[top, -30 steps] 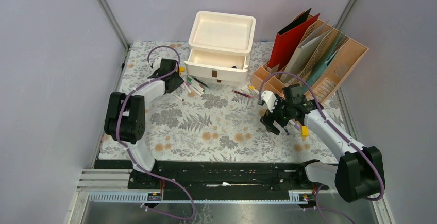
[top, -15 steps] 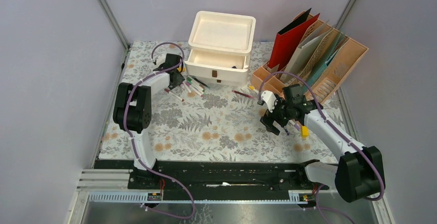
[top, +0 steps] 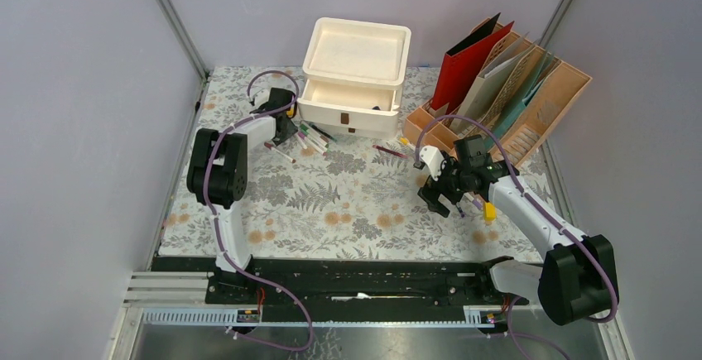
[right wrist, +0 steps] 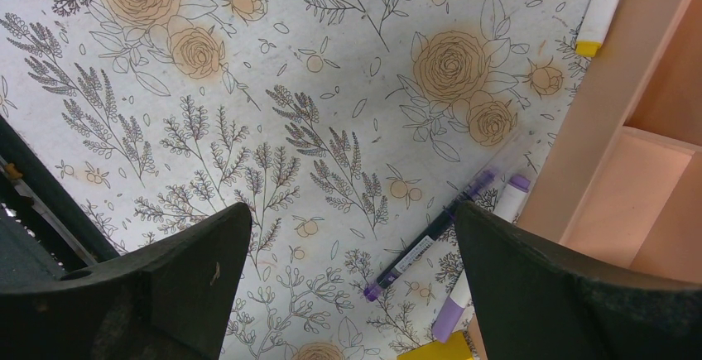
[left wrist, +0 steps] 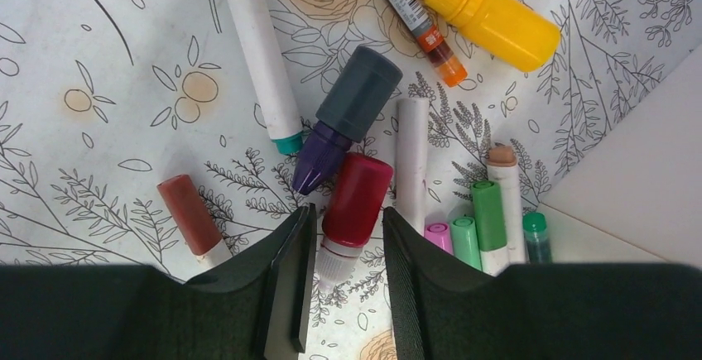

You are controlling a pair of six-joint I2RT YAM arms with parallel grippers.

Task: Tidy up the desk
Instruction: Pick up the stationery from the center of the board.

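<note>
Little looks sorted: a cluster of markers (top: 308,138) lies loose at 11 o'clock on the surface (top: 348,211), below the open drawer unit (top: 352,87). More pens sit at 2 o'clock beside the file organizer (top: 513,103). The left tool (left wrist: 348,211) is narrowly parted, straddling a red bottle (left wrist: 358,199) without clamping it. The right tool (right wrist: 352,219) hangs spread wide and empty, with a purple pen (right wrist: 430,236) towards 4 o'clock.
</note>
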